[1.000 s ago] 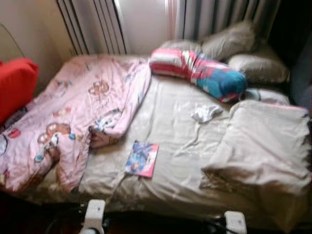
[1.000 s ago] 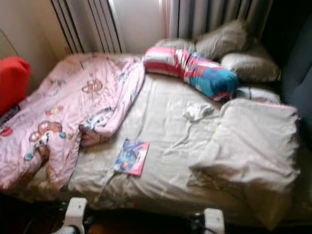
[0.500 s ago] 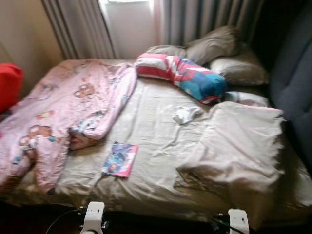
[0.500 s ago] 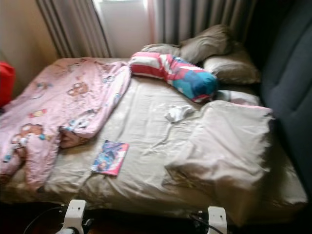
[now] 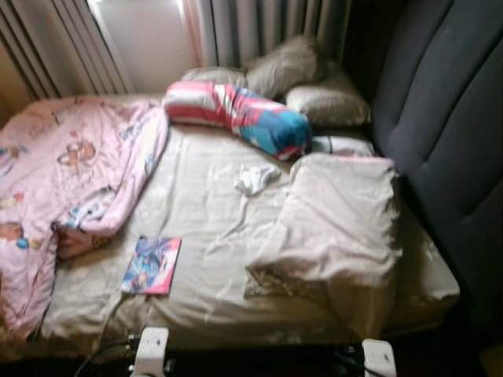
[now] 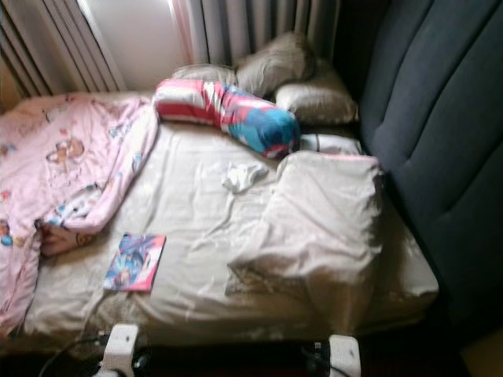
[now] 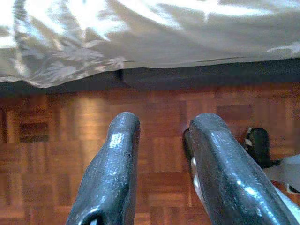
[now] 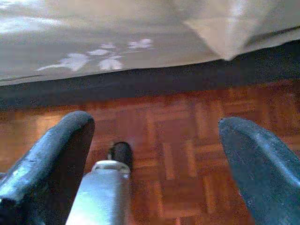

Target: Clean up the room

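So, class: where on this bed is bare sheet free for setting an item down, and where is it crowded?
Free: the sheet between the pink blanket, the white cloth and the magazine; also the strip between the magazine and the folded beige duvet. Crowded: the head end, with the striped bolster and pillows.

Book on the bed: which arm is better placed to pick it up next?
Probably the left. The book lies near the bed's front edge on the robot's left. Both pincers hang low over the wooden floor: left pincer narrowly open, right pincer wide open.
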Available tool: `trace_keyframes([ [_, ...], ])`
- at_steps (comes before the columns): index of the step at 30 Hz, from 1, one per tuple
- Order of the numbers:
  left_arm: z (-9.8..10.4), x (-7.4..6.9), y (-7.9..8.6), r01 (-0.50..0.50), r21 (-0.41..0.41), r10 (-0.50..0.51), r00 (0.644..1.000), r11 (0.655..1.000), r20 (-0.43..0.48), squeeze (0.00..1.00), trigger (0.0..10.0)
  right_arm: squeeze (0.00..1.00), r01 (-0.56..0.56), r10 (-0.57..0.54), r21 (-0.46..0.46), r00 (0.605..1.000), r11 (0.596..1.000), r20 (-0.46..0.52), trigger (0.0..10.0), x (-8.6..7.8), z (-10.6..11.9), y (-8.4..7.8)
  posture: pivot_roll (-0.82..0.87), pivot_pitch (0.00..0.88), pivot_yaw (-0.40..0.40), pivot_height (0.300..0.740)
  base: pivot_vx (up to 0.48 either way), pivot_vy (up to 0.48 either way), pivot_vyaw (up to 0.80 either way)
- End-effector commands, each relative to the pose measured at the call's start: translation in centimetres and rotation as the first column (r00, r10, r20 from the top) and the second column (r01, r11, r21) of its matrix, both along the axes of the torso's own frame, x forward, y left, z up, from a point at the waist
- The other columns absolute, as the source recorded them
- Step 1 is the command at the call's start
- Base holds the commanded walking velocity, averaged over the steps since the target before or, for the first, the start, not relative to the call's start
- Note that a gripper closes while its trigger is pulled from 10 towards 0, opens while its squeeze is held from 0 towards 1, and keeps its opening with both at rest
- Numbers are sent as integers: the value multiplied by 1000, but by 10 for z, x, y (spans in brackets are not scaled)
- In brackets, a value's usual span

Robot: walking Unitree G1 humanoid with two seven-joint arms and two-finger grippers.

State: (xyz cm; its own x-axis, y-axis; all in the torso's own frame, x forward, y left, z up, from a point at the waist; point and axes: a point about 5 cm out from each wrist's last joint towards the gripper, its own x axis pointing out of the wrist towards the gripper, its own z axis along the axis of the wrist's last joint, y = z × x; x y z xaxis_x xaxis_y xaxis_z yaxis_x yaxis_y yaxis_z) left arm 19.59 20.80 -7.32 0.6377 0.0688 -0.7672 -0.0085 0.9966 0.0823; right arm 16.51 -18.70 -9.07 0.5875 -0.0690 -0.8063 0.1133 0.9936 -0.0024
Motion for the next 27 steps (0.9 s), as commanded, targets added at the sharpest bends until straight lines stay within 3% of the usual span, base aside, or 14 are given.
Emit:
trace_keyframes([
  [1,0,-1,3,-6,8,6,1000,1000,-10,0,10000,0,2,-2,-1,1000,1000,9,10000,1,1,-2,-83,27,36,740,0,0,0],
  [6,-1,-1,3,4,15,-3,1000,1000,-15,0,10000,0,-1,1,-2,1000,1000,8,10000,1,1,-1,-84,29,35,740,0,0,0],
  [21,-2,-4,3,2,17,-1,1000,1000,-21,0,10000,0,4,-4,0,1000,1000,4,10000,-1,0,-1,-80,32,33,740,0,-322,0],
  [27,-2,-4,4,-9,9,9,1000,1000,-20,0,10000,0,14,-14,-4,1000,1000,-4,10000,-2,-1,-4,-80,32,34,740,0,0,0],
])
